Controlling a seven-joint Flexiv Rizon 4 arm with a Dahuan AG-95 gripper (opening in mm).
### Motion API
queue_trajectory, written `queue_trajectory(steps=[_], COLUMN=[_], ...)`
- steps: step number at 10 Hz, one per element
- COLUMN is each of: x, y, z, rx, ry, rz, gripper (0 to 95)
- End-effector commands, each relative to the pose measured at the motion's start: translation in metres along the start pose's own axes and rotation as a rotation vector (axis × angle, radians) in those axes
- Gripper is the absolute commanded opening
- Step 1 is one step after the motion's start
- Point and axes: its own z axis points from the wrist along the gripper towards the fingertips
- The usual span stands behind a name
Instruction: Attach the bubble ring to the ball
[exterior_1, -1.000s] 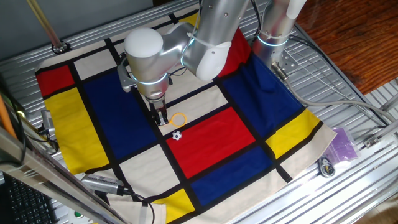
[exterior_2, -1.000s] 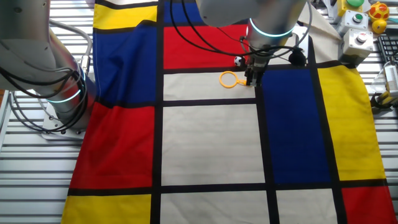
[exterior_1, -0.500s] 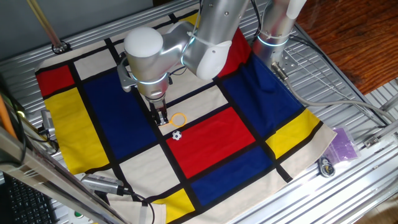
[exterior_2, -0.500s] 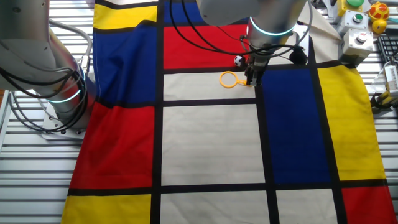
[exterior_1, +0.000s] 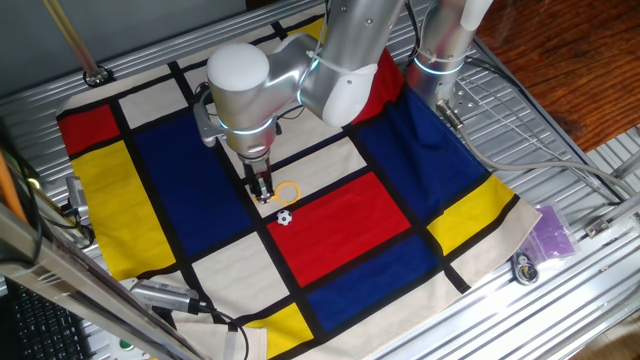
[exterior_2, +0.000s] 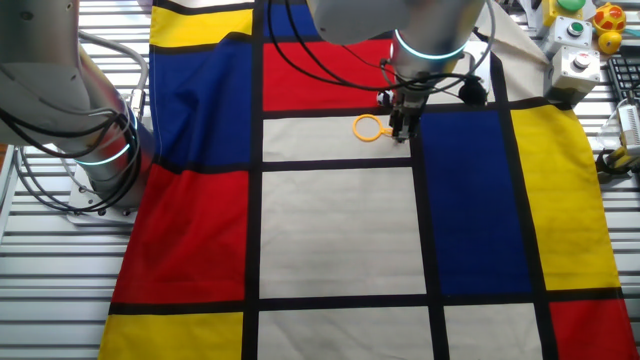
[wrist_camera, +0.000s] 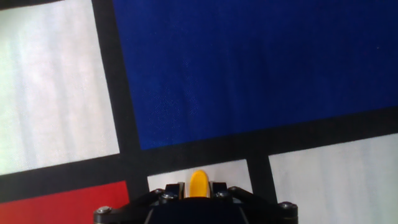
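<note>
The bubble ring (exterior_1: 287, 192) is a thin yellow-orange hoop over a white square of the checked cloth, also seen in the other fixed view (exterior_2: 368, 127). My gripper (exterior_1: 264, 196) points straight down beside it and is loosened around the ring's orange handle (wrist_camera: 199, 185), which shows between the fingers in the hand view. The gripper also shows in the other fixed view (exterior_2: 402, 132). The ball (exterior_1: 285, 217), white with black patches, rests on the cloth at the corner of the red square, just in front of the ring and apart from it. It is partly hidden behind the gripper in the other fixed view (exterior_2: 383, 97).
The cloth (exterior_1: 150, 190) of red, blue, yellow and white squares covers the metal table. A second arm's base (exterior_1: 440, 60) stands at the back right. A purple bag (exterior_1: 552, 232) lies off the cloth at right. Button boxes (exterior_2: 580, 40) sit at one edge.
The arm's wrist has shifted slightly sideways, with the gripper now loosened around the handle. The ring and ball stay in nearly the same places.
</note>
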Motion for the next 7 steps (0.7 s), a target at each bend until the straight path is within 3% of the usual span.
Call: queue_trajectory(steps=[1, 5, 6, 7], x=[-0.0005, 0.0009, 0.0011, 0.0011], y=[0.0006, 0.0009, 0.0009, 0.0009], z=[0.0016, 0.0060, 0.0066, 0.0065], rx=[-0.002, -0.001, 0.002, 0.007], ry=[-0.001, -0.010, -0.011, -0.011], rz=[0.000, 0.004, 0.005, 0.003], gripper=[19.0, 19.0, 0.0, 0.0])
